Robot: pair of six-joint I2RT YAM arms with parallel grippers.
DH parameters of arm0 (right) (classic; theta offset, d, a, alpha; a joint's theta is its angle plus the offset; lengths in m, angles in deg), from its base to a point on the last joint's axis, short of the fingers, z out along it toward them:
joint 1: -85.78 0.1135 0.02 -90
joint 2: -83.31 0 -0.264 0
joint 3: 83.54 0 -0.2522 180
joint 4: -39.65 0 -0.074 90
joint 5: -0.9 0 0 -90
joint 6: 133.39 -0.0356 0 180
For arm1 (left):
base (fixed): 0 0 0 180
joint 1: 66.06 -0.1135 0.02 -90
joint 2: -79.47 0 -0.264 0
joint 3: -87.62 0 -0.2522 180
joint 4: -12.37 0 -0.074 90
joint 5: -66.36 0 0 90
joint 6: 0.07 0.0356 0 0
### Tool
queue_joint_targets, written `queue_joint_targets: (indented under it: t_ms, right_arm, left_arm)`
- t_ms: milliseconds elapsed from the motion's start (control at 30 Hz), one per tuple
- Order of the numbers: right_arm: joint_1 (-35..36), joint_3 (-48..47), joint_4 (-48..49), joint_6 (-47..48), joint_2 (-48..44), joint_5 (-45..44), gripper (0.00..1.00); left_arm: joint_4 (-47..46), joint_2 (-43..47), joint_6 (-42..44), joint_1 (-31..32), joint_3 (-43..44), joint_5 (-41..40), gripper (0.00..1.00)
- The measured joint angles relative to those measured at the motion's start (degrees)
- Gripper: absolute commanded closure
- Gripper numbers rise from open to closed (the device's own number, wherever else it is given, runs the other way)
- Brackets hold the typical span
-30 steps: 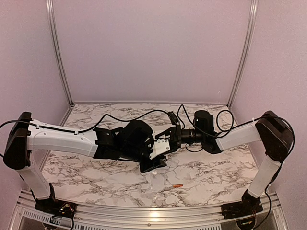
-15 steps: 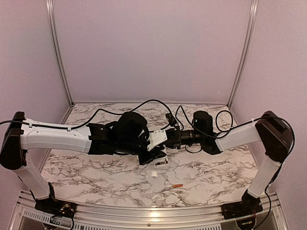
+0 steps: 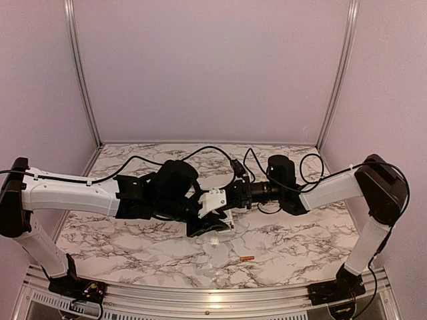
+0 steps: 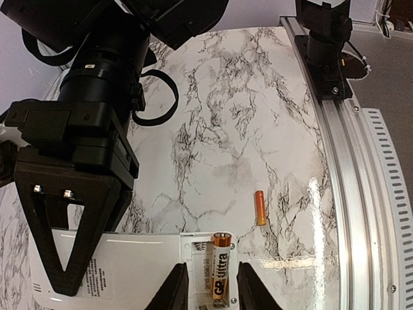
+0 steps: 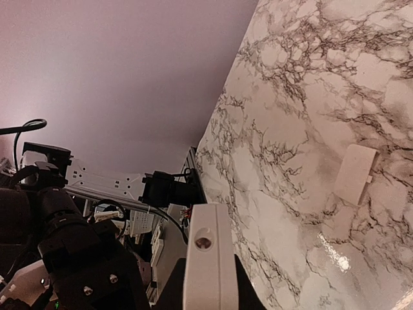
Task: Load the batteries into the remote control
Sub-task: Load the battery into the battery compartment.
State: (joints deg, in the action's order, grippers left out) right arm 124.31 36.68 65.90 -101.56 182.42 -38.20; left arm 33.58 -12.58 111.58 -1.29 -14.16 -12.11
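The left gripper, narrowly open, straddles the gold battery, seemingly not touching it, in the remote control that the right gripper clamps.

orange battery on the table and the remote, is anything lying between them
No. In the left wrist view only bare marble tabletop shows between the orange battery and the remote control.
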Motion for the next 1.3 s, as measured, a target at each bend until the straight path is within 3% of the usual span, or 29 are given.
queue_joint_targets:
  t_ms: [200, 533, 1133, 1300]
  right_arm:
    - [0.00, 0.00, -1.01, 0.13, 0.11, -0.44, 1.00]
    - [0.00, 0.00, -1.07, 0.11, 0.13, -0.44, 1.00]
    - [-0.02, 0.00, -1.07, 0.11, 0.15, -0.44, 1.00]
    - [-0.02, 0.00, -1.05, 0.09, 0.15, -0.42, 1.00]
  left_arm:
    - [0.55, 0.28, 1.84, 0.39, 0.17, -0.07, 0.78]
    - [2.71, -2.16, 3.23, 1.31, 3.04, -0.96, 0.76]
    - [4.28, -5.44, 3.45, 1.95, 5.25, -2.89, 0.80]
    - [5.07, -5.70, 3.52, 1.95, 5.25, -2.89, 0.85]
